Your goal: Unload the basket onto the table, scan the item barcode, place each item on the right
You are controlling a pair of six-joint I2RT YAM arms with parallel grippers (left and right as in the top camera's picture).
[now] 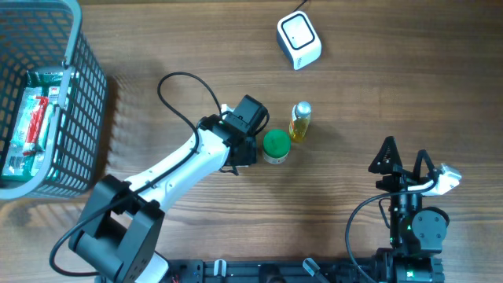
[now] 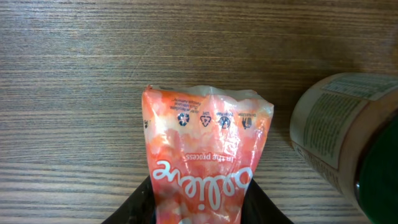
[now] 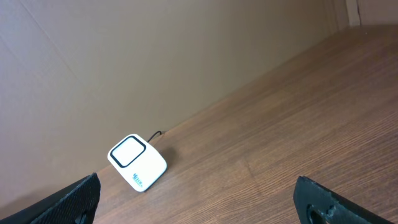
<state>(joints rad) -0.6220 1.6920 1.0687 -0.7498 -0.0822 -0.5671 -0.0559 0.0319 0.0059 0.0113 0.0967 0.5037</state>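
One brown wood-grain table (image 1: 393,94) fills our view, a plain beige wall (image 3: 124,62) behind it. We see the left gripper (image 2: 200,211) closed partway around an orange-pink plastic pouch (image 2: 205,155) beside the green-lidded jar (image 1: 276,145); the right gripper (image 1: 402,153) gapes wide and empty, well apart from the white square scanner (image 1: 299,39)

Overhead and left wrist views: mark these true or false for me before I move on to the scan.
1. The left fingers hold an orange packet. True.
2. The scanner sits inside the basket. False: it stands on the table, far from the basket.
3. The right fingers are open and hold nothing. True.
4. The jar beside the left fingers has a red lid. False: the lid is green.
5. The basket holds nothing. False: packaged items lie in it.
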